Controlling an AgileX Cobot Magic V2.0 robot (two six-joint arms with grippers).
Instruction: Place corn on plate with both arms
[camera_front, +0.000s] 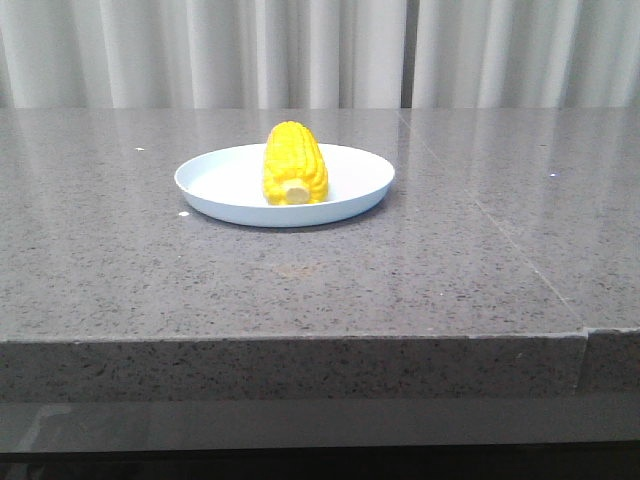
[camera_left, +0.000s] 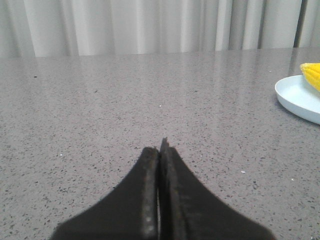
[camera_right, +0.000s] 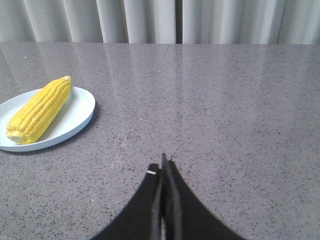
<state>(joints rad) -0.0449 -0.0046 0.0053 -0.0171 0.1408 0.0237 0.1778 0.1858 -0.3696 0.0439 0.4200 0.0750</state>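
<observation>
The yellow corn (camera_front: 294, 164) lies on the pale blue-white plate (camera_front: 360, 180) in the middle of the table, its pale stub end toward the front. The corn (camera_right: 39, 109) and the plate (camera_right: 77, 115) also show in the right wrist view. In the left wrist view only the plate's edge (camera_left: 296, 97) and the corn's tip (camera_left: 311, 74) show. My left gripper (camera_left: 160, 148) is shut and empty, over bare table apart from the plate. My right gripper (camera_right: 163, 165) is shut and empty, also apart from the plate. Neither gripper shows in the front view.
The grey speckled stone table (camera_front: 150, 270) has a seam (camera_front: 500, 240) running toward the front right and a front edge (camera_front: 300, 338) near the camera. Pale curtains (camera_front: 300, 50) hang behind the table.
</observation>
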